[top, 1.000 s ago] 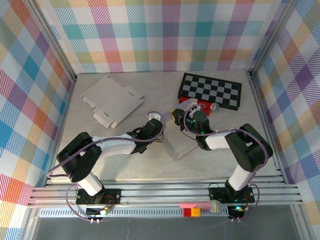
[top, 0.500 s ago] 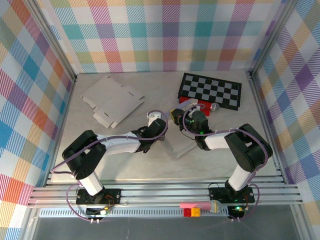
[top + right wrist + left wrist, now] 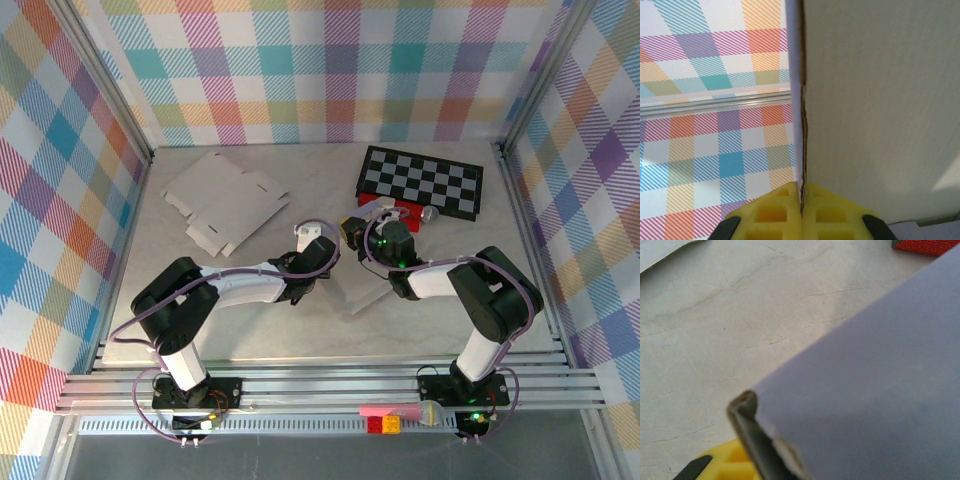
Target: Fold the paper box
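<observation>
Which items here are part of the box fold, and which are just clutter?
In the job:
- paper box
- right gripper, pinching a panel edge of the box

Lying about:
- flat cardboard, far left, untouched
- checkerboard
- red object
- small grey ball

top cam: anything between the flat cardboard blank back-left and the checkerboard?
No. In the top view, the stretch between the flat cardboard blank and the checkerboard is bare tabletop.
</observation>
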